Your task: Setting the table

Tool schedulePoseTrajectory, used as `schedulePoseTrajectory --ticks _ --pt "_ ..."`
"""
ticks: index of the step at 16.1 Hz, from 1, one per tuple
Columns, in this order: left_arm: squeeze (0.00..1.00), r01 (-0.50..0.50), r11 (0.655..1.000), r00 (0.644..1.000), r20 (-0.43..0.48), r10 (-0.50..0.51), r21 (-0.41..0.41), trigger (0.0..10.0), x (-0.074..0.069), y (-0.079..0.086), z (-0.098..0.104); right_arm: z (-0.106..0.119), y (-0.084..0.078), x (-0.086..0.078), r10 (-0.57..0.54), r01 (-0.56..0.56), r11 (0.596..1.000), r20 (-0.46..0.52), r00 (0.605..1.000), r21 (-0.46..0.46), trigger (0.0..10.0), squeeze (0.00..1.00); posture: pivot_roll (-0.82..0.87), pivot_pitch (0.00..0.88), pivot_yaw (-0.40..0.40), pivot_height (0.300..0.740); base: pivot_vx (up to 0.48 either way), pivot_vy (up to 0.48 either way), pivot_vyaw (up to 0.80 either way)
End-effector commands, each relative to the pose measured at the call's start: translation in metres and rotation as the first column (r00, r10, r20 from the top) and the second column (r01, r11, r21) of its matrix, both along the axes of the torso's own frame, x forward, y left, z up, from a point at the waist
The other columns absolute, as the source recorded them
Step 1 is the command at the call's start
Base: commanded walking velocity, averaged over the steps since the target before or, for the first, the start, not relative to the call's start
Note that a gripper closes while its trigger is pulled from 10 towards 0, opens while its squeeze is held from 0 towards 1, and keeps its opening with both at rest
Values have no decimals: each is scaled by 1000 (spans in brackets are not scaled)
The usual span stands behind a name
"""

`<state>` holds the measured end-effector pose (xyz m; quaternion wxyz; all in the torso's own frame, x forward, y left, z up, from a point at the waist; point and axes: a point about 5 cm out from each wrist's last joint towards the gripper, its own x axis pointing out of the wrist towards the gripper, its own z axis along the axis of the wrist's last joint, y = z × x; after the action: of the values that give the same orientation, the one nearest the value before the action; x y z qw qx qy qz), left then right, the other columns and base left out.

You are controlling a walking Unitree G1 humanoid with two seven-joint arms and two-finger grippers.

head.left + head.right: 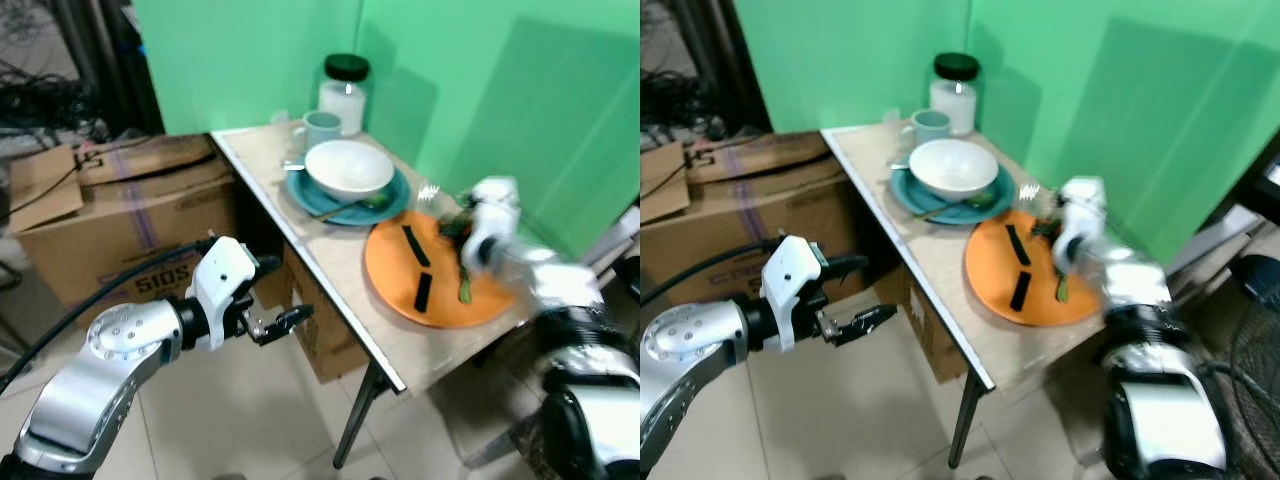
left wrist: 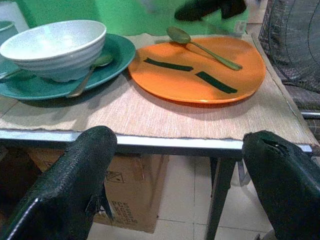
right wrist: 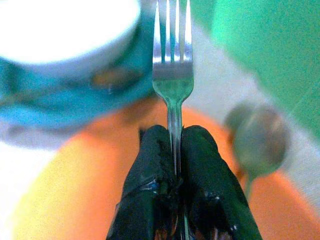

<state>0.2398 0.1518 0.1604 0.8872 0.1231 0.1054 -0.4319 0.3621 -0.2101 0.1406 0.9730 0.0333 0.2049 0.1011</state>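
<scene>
An orange plate (image 1: 432,272) with two black strips lies at the near end of the table (image 1: 340,262), and a greenish spoon (image 2: 200,47) rests on it. My right gripper (image 3: 174,137) hovers over the plate's far edge, shut on the handle of a silver fork (image 3: 172,60) whose tines point toward the bowl. A white bowl (image 1: 348,168) sits on a teal plate (image 1: 322,203) further back, with another spoon (image 2: 90,76) beside it. My left gripper (image 1: 285,322) is open, held low in front of the table's edge, with nothing between its fingers (image 2: 70,185).
A light blue mug (image 1: 320,128) and a black-lidded jar (image 1: 344,95) stand at the table's far end against the green wall. Cardboard boxes (image 1: 120,215) sit on the floor left of the table and under it. A fan (image 2: 295,45) stands at the right.
</scene>
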Motion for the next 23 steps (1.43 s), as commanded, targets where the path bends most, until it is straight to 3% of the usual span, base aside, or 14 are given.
schedulePoseTrajectory --ticks 1,2,3,4,5,6,8,10,13,15,18,19,21,23 --pt "0 6 1000 999 35 -5 -12 10000 2 -4 7 25 -10 -11 -30 29 999 77 997 18 0 0 98 0 -86 740 0 0 0" --pt "0 9 1000 998 55 -8 -27 10000 3 -8 11 44 -14 -25 -50 50 999 157 986 8 1529 0 95 0 -84 740 0 0 0" --pt "0 -1 999 997 79 4 -41 10000 6 -12 15 56 -13 -38 -63 67 998 222 973 -13 10000 0 79 0 -72 740 0 0 0" --pt "0 -23 999 995 100 28 -46 10000 10 -14 17 58 -11 -47 -72 75 997 233 970 -2 10000 0 79 0 -72 740 0 0 0" --pt "0 -128 991 975 179 135 -49 10000 22 -19 23 61 -5 -72 -84 92 996 272 959 -15 10000 0 70 0 -67 740 0 0 0" --pt "0 -176 982 965 186 185 -65 10000 26 -20 25 62 -3 -79 -77 96 994 308 948 -47 10000 0 58 0 -59 740 0 0 0" --pt "0 -329 937 901 257 349 -118 10000 35 -25 32 57 18 -115 -104 133 990 365 925 -56 10000 0 31 0 -40 740 0 0 0" --pt "0 -381 916 871 286 400 -121 10000 34 -27 31 43 33 -113 -151 175 984 323 934 -45 10000 0 28 0 -31 740 0 0 -313" --pt "0 -465 873 832 267 487 -145 10000 35 -22 25 50 40 -110 -199 250 965 387 900 -84 10000 0 25 0 -29 740 0 0 -690" --pt "0 -543 827 784 267 561 -145 10000 32 -16 19 53 40 -107 -179 234 969 417 891 -84 10000 0 51 0 -63 740 0 0 -781" --pt "0 -564 811 765 269 585 -158 10000 30 -16 19 51 35 -101 -236 272 962 412 880 -31 10000 0 74 0 -86 740 0 0 -796" --pt "0 -572 805 761 266 592 -156 10000 30 -14 17 50 34 -99 -252 319 944 439 862 -85 10000 0 70 0 -87 740 0 0 -800" --pt "0 -571 806 755 284 591 -158 10000 31 -17 18 49 33 -100 -285 349 931 386 878 -106 10000 0 78 0 -79 740 0 0 -800" --pt "0 -561 815 759 302 576 -144 10000 29 -15 18 63 36 -98 -244 345 920 418 875 -184 10000 0 86 0 -90 740 0 0 -800"
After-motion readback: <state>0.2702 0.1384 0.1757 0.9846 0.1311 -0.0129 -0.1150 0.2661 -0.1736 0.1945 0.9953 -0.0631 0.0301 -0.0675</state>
